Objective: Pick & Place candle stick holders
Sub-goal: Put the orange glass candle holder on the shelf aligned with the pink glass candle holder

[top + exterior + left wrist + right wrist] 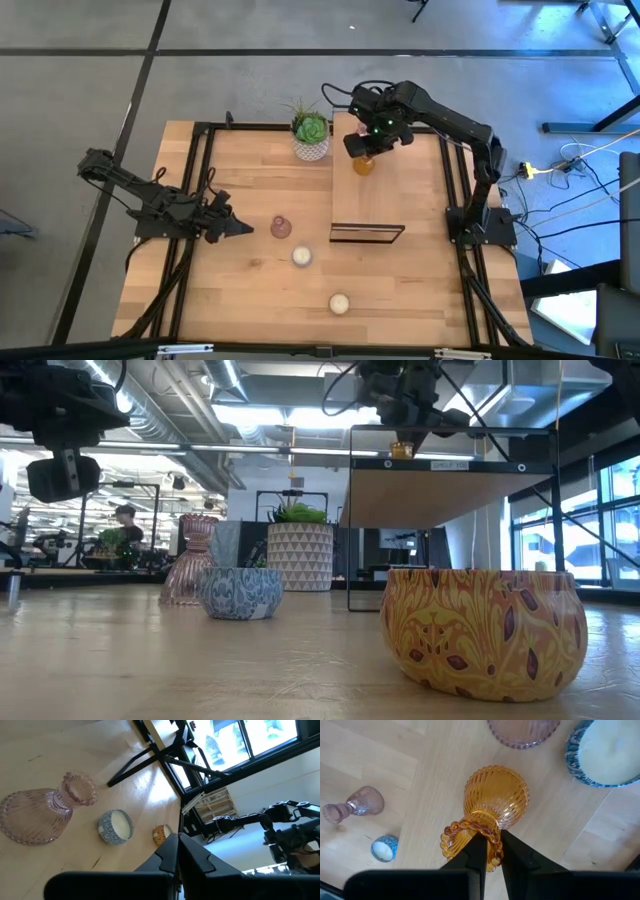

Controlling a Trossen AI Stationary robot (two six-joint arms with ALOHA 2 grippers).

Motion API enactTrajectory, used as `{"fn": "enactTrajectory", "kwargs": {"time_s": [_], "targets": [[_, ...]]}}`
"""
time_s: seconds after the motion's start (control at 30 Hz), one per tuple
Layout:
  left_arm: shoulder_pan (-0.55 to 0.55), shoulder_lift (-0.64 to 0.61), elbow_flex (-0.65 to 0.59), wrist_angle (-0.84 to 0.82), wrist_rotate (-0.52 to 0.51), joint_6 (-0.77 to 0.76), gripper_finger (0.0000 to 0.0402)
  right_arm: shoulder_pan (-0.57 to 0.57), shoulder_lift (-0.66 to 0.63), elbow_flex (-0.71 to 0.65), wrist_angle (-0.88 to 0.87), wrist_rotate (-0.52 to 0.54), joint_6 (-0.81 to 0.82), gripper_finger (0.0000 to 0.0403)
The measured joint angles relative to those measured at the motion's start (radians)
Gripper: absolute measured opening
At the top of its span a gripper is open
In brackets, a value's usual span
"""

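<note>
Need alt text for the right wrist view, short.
The right gripper, jaws closed on the beaded rim of the amber glass candle holder, holds it over the wooden stand top. A pink glass holder and a blue-patterned candle sit alongside; another pink holder and small blue candle stand on the table below.

Bright backlight from windows and ceiling strips; soft shadows, blurry foreground bowl (482, 630).

i see a grey floor (200, 90) with dark seams around the wooden tabletop (260, 290). cables (585, 170) trail at right. beyond, ceiling lights (260, 415), ducts (160, 420), windows (615, 530) and a person (127, 525) at a desk.
</note>
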Motion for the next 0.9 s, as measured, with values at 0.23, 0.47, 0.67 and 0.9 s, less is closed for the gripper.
{"fn": "enactTrajectory", "kwargs": {"time_s": [0.23,0.47,0.67,0.9], "targets": [[0.000,0.000,0.000,0.000,0.000,0.001,0.0006,0.000,0.000,0.000,0.000,0.003,-0.008,0.0045],[0.000,0.000,0.000,0.000,0.000,0.002,0.0006,0.000,0.000,0.000,0.000,0.008,-0.007,0.0054],[0.000,0.000,0.000,0.000,0.000,0.002,0.0006,0.000,0.000,0.000,0.000,0.022,-0.006,0.0086],[0.000,0.000,0.000,-0.001,0.000,0.004,0.0006,0.000,0.000,0.000,0.000,0.033,-0.011,0.0118]]}}
